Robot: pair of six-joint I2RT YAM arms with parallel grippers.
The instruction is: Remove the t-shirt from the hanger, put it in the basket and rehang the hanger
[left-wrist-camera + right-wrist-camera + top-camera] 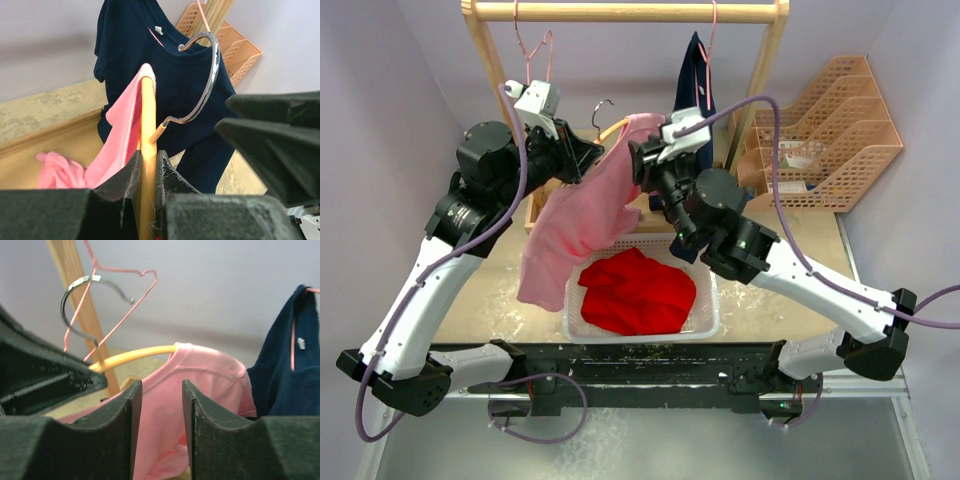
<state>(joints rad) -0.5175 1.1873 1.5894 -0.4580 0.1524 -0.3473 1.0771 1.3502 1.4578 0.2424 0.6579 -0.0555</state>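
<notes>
jaws of the left gripper were clamped on the yellow hanger in the top view, holding it off the rail above the middle of the counter, toward the far edge. the pink t-shirt hung from it, drooping toward the white basket at the near edge. the right gripper sat at the shirt's shoulder.

from the left wrist, both pads pinched the hanger's arm, the cloth draped over its far end.

from the right wrist, the jaws stood apart, pink cloth showing through the gap, not pinched as far as i could tell. the hanger's near arm was bare.

i judged it half done: one shoulder still needed pulling off.
</notes>
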